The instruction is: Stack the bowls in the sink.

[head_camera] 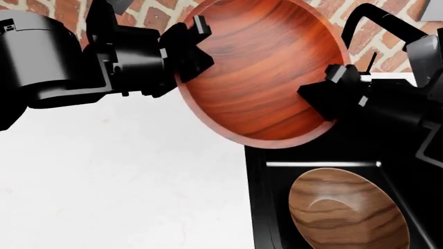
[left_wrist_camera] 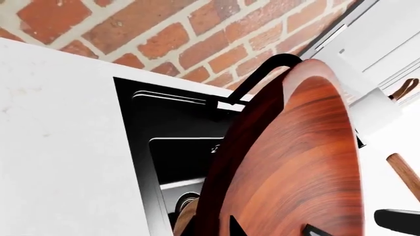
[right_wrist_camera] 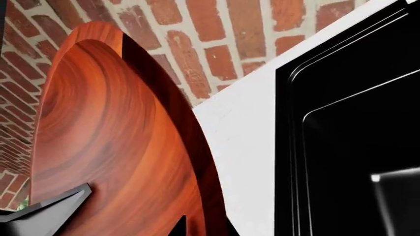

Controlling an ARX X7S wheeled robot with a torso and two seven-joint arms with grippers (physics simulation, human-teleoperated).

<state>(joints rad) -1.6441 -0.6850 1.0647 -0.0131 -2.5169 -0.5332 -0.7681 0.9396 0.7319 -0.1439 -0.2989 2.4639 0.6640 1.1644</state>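
Reddish-brown bowl [head_camera: 266,67]: we find it lifted clear of the counter [head_camera: 124,181], tilted with its hollow toward the head camera, over the left edge of the sink [head_camera: 258,207].
Left gripper [head_camera: 192,39]: we see its fingers clamped on the bowl's left rim, one finger over the inner face.
Right gripper [head_camera: 331,85]: we see its fingers clamped on the bowl's right rim; both arms carry the bowl between them.
Walnut bowl [head_camera: 346,210]: we note it lying inside the sink basin, hollow up, below the raised bowl and apart from it.
Faucet [head_camera: 360,23]: black, behind the raised bowl's right edge, partly hidden.
Wall [right_wrist_camera: 217,44]: red brick behind counter and sink.
Counter: white, bare surface left of the sink.
Wrist views: we see the raised bowl edge-on, filling part of each view.
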